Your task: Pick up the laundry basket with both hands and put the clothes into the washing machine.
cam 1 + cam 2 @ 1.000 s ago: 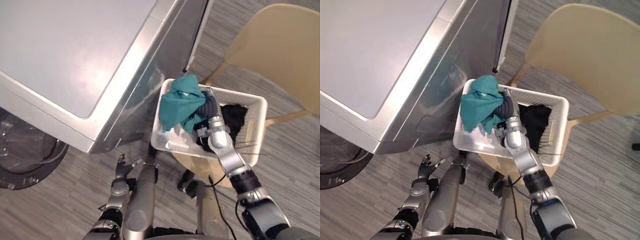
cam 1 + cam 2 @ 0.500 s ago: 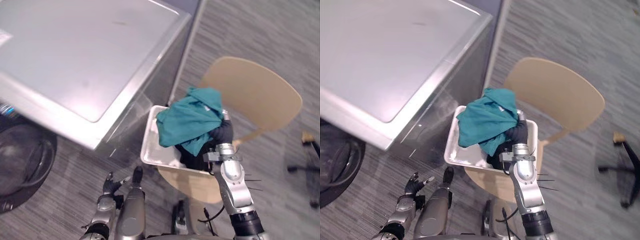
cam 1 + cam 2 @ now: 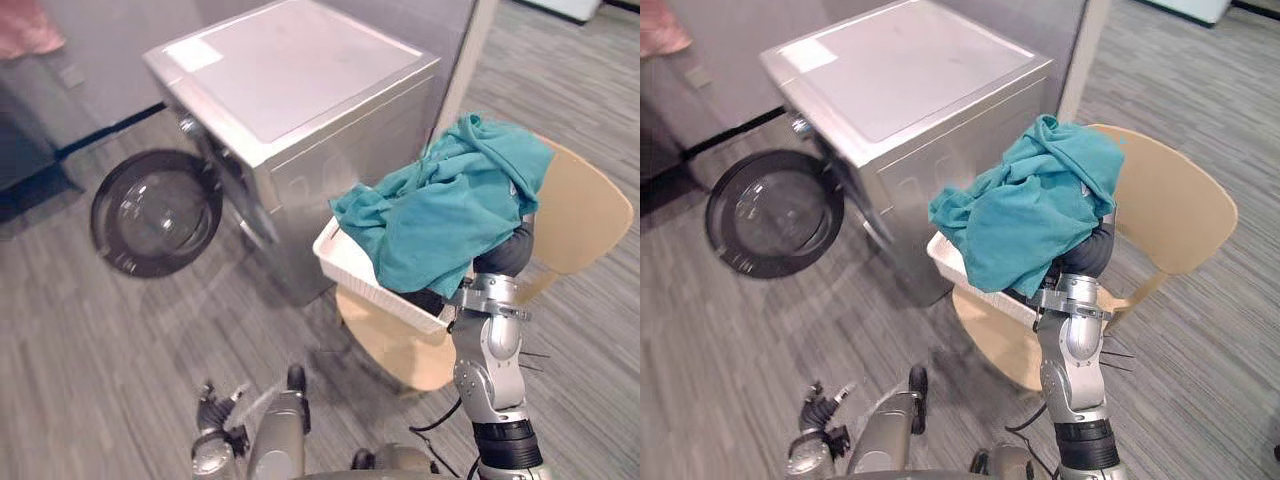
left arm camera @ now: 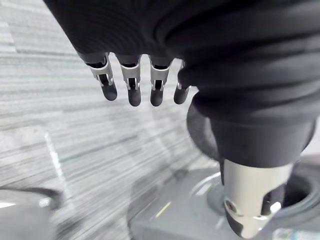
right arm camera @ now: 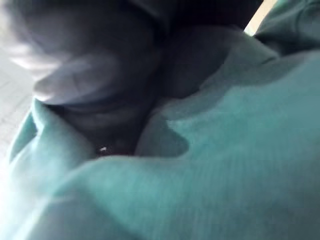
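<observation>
Teal garment [image 3: 440, 215] apparently draped over right hand [image 3: 503, 256], above basket [image 3: 368, 285].

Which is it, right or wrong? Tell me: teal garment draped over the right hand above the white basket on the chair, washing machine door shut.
Wrong on the door: the left eye view shows it open. The teal garment does drape over the right hand above the white basket on the chair.

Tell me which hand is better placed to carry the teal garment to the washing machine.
The right. The right hand is up under the teal garment, which drapes over it above the basket. The left hand hangs low near the floor, open and empty.
</observation>
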Robot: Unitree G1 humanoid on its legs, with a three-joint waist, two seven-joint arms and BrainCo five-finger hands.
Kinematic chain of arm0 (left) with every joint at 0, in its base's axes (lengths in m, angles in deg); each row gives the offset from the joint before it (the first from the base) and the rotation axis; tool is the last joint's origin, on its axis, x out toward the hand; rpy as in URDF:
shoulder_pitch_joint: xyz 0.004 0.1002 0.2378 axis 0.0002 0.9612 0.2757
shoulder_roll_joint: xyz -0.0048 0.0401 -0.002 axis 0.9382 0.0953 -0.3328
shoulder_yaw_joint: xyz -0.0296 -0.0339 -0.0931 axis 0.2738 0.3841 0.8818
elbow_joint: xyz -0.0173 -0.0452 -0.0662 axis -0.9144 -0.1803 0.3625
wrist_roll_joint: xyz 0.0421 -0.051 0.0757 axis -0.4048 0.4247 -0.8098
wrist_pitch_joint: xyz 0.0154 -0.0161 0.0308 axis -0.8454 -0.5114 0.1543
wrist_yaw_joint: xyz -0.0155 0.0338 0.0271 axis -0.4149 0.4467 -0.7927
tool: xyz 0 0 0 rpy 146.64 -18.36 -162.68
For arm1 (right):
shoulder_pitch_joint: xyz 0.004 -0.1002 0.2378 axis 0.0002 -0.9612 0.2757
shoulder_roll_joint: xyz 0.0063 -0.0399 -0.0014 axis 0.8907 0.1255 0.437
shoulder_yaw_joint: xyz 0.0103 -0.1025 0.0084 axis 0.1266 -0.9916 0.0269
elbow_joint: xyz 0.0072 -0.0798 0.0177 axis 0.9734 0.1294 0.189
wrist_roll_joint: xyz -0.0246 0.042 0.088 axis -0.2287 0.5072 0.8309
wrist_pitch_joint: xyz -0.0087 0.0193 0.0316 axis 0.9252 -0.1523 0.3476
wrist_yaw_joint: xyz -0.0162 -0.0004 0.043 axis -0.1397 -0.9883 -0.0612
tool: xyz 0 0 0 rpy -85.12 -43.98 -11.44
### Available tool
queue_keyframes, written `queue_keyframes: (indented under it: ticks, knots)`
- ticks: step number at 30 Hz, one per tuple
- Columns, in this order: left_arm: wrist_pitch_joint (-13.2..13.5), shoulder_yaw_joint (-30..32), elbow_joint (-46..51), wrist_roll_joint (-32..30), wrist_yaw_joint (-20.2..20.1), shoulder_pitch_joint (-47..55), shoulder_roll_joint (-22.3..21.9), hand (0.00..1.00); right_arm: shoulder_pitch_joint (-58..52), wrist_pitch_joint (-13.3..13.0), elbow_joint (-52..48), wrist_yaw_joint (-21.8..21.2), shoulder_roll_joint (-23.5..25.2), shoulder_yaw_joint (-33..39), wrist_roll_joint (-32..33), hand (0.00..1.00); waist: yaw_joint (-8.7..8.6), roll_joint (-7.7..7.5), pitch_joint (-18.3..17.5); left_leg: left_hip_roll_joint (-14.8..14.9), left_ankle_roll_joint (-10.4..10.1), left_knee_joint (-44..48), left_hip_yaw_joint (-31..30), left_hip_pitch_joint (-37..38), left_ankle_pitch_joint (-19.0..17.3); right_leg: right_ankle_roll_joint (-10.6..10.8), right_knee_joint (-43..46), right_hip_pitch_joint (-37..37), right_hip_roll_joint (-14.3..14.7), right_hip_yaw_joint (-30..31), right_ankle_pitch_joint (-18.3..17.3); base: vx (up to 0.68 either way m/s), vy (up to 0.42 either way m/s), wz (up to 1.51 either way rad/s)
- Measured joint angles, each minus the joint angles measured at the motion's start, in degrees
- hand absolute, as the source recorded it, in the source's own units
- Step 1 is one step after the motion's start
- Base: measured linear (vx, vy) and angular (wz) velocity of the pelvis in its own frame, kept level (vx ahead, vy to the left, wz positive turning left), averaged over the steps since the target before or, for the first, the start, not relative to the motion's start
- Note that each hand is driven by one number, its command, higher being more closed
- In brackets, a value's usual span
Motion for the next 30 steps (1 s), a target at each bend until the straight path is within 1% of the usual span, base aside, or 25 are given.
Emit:
queue_keyframes:
  ticks: [1,2,3,4,5,6,7,8,9,10,12,14,16,17,19,20,22,23,24,25,26,28,30]
  knots:
    - [0.41,0.18,3.19,-0.03,0.42,0.33,0.05,0.0,-0.02,0.01,0.0,-0.34,-0.08,0.27,0.01,1.0,-0.07,0.03,-0.01,0.35,-0.12,1.78,0.23,1.19,-2.13,-0.01,-1.19,0.02,0.05,-1.21,0.86,-0.25,-0.097,1.03]
    - [1.75,0.73,10.04,-0.01,0.95,0.88,-0.08,0.0,-0.07,0.0,0.0,-0.96,-0.44,0.49,0.0,1.0,-0.24,0.29,-0.12,1.5,-0.33,4.16,0.58,3.96,-5.72,-0.18,-3.4,0.11,0.42,-3.69,2.6,-0.25,-0.057,1.21]
    - [3.34,0.58,18.12,-0.02,1.05,0.76,-0.16,0.0,-0.37,0.01,0.01,-1.52,-0.65,0.66,-0.01,1.0,-0.35,0.38,-0.2,2.02,-1.0,2.63,0.8,8.83,-7.85,-0.25,-5.31,0.09,0.5,-6.48,3.94,-0.2,-0.039,1.1]
    - [3.77,0.35,19.59,-0.01,1.07,0.68,-0.19,0.0,-0.49,0.0,0.01,-1.86,-0.66,0.71,-0.01,1.0,-0.41,0.47,-0.25,2.11,-1.13,1.65,0.81,9.93,-7.93,-0.13,-5.63,0.11,0.51,-7.15,4.2,-0.18,-0.004,1.15]
    - [5.23,-1.07,25.27,-0.02,0.99,0.34,-0.28,0.0,-1.07,0.01,0.0,-2.49,-0.75,0.76,-0.07,1.0,-0.86,0.95,-0.6,2.15,-2.09,-5.44,0.82,14.0,-8.16,0.36,-6.93,0.13,0.59,-9.34,5.1,-0.16,0.052,1.11]
    - [6.42,-3.01,30.0,-0.05,0.69,0.07,-0.59,0.0,-1.35,0.2,0.11,-3.46,-0.82,0.72,-0.23,1.0,-1.53,1.8,-1.13,1.77,-3.06,-13.08,0.17,16.72,-7.71,0.72,-7.57,-0.17,0.73,-11.29,5.85,-0.16,0.052,1.19]
    - [6.87,-4.11,31.88,-0.12,0.63,-0.43,-0.63,0.0,-1.42,0.57,0.15,-4.01,-0.78,0.63,-0.6,1.0,-1.6,1.88,-1.17,1.68,-3.77,-15.48,0.16,17.55,-7.58,0.97,-7.62,-0.26,0.52,-12.13,6.14,-0.19,0.127,0.81]
    - [7.71,-6.37,34.69,-0.14,0.6,-1.08,-0.66,0.0,-1.53,1.56,0.23,-4.98,-0.47,0.08,-1.73,1.0,-1.12,1.9,-1.27,1.51,-3.87,-17.93,0.23,18.72,-7.48,1.74,-7.75,-0.25,0.29,-11.91,7.14,-0.12,0.112,0.34]
    - [8.39,-8.03,36.27,-0.16,0.46,-0.83,-0.61,0.0,-1.58,1.76,0.21,-5.96,-0.25,-1.11,-2.27,1.0,-0.8,1.75,-1.47,1.31,-3.8,-18.43,0.35,18.72,-7.37,2.42,-7.93,-0.18,-0.02,-11.67,7.73,-0.17,0.173,0.1]
    - [8.82,-10.91,37.33,-0.12,-0.56,-0.83,-0.64,0.0,-1.65,1.95,0.22,-7.57,-0.4,-3.57,-2.29,1.0,-0.2,1.72,-1.96,0.61,-3.4,-18.46,0.46,18.61,-7.14,2.8,-8.3,-0.15,-0.59,-11.42,8.37,-0.12,0.164,-0.04]
    - [8.96,-14.23,37.53,-0.11,-1.95,-0.92,-0.46,0.0,-1.85,2.4,0.37,-9.44,-0.4,-7.02,-2.24,1.0,-0.1,1.8,-3.23,-0.17,-2.63,-18.43,0.6,18.19,-6.67,3.5,-9.78,-0.12,-0.91,-11.02,9.81,-0.08,0.175,-0.07]
    - [9.05,-20.85,37.53,-0.05,-4.01,-2.11,-0.07,0.0,-1.56,2.73,1.53,-12.17,-0.34,-13.34,-2.19,1.0,-0.17,1.61,-4.44,-1.42,-1.26,-19.31,1.41,18.31,-5.72,4.14,-11.27,-0.13,-1.81,-10.35,11.49,-0.04,0.178,-0.08]
    - [9.07,-24.19,37.47,-0.07,-4.95,-3.8,0.36,0.0,-0.53,3.34,4.0,-13.4,0.34,-16.56,-2.19,1.0,-0.16,1.36,-4.8,-2.17,-0.59,-19.43,1.75,18.36,-5.16,4.43,-11.94,-0.14,-2.42,-10.13,12.17,-0.03,0.147,-0.02]
    - [9.06,-26.5,36.83,-0.07,-5.75,-5.32,0.39,0.0,0.16,3.81,5.94,-13.43,1.18,-18.38,-2.18,1.0,-0.19,1.16,-4.92,-2.8,-0.38,-19.5,1.73,18.33,-3.98,4.59,-12.28,-0.14,-3.0,-10.13,12.81,-0.02,0.123,0.02]
    - [9.09,-29.45,35.7,-0.1,-5.93,-7.03,0.44,0.0,1.74,3.98,7.6,-13.42,2.25,-20.84,-2.03,1.0,-0.09,1.08,-4.98,-3.58,0.41,-20.17,1.63,17.87,-3.26,4.8,-13.31,-0.13,-3.4,-10.16,13.82,-0.06,0.108,0.08]
    - [9.08,-30.46,34.69,-0.07,-5.99,-7.92,0.51,1.0,2.67,3.98,7.77,-13.43,2.3,-21.65,-1.77,1.0,-0.09,1.0,-5.02,-3.95,0.64,-20.6,1.2,17.59,-3.02,4.91,-13.64,-0.14,-3.55,-10.38,14.14,-0.07,0.092,0.15]
    - [9.06,-31.21,33.92,-0.08,-6.01,-8.76,0.53,1.0,3.83,3.97,8.35,-13.5,2.43,-22.72,-1.02,1.0,-0.2,0.76,-5.15,-4.66,0.8,-22.07,0.28,17.62,-1.34,4.7,-13.87,-0.32,-3.77,-10.21,14.71,-0.03,0.039,0.29]
    - [9.06,-32.24,32.99,-0.08,-5.99,-10.35,0.67,1.0,3.87,3.88,8.67,-13.7,2.46,-22.78,0.67,1.0,-0.26,0.74,-5.15,-5.21,0.95,-23.37,-1.17,17.59,-0.3,4.59,-13.86,-0.46,-3.8,-9.19,14.79,-0.02,0.039,0.56]
    - [9.05,-32.56,32.85,-0.09,-5.92,-11.24,1.0,1.0,4.28,3.62,9.33,-13.71,2.67,-22.77,2.45,0.0,-0.24,0.6,-5.23,-5.45,1.09,-24.51,-1.96,17.06,0.5,4.45,-13.76,-1.2,-4.13,-8.44,14.89,-0.04,0.051,0.57]
    - [9.07,-32.78,32.83,-0.09,-5.86,-11.55,1.55,1.0,4.59,3.68,9.43,-13.74,2.72,-22.79,3.12,0.0,-0.21,0.48,-5.21,-5.57,1.01,-24.78,-2.53,16.53,1.12,4.45,-13.76,-1.53,-4.32,-8.59,14.94,-0.04,0.045,0.58]
    - [9.08,-33.58,32.49,-0.09,-5.86,-12.58,2.71,1.0,4.93,3.76,9.72,-14.24,2.48,-22.93,5.68,0.0,-0.11,0.38,-5.21,-6.36,1.0,-25.79,-4.33,15.73,2.45,4.46,-13.78,-2.02,-4.6,-9.41,14.94,-0.04,0.032,0.51]
    - [9.09,-34.7,32.06,-0.07,-5.81,-13.36,3.54,1.0,4.93,3.55,9.84,-14.4,1.58,-23.09,7.88,0.0,-0.36,0.35,-5.2,-6.38,1.03,-26.24,-5.01,14.84,3.81,4.46,-13.78,-2.03,-5.06,-10.67,14.94,-0.04,0.01,0.6]
    - [9.4,-34.78,31.68,-0.03,-5.81,-13.56,4.03,1.0,5.18,3.51,9.83,-14.46,0.22,-23.68,8.49,0.0,-0.14,0.29,-5.17,-6.56,1.08,-27.09,-5.03,14.64,5.0,4.46,-13.78,-2.06,-5.25,-11.26,14.93,-0.05,0.016,0.37]
